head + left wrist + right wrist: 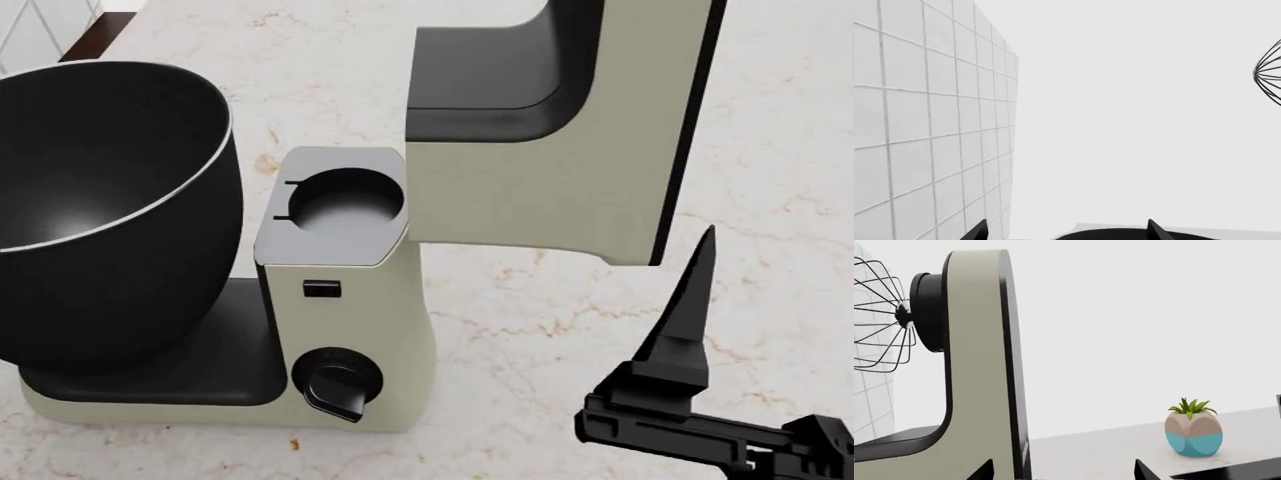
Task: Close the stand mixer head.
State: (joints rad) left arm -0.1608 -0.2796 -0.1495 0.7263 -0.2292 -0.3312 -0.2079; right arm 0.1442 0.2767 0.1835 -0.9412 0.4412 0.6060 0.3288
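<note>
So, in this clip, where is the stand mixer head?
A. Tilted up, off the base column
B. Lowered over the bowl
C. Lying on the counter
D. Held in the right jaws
A: the stand mixer head stands raised, the socket atop the base column is exposed, and the whisk points away sideways.

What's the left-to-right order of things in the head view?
mixing bowl → base column with the black dial → raised stand mixer head → right gripper
</note>
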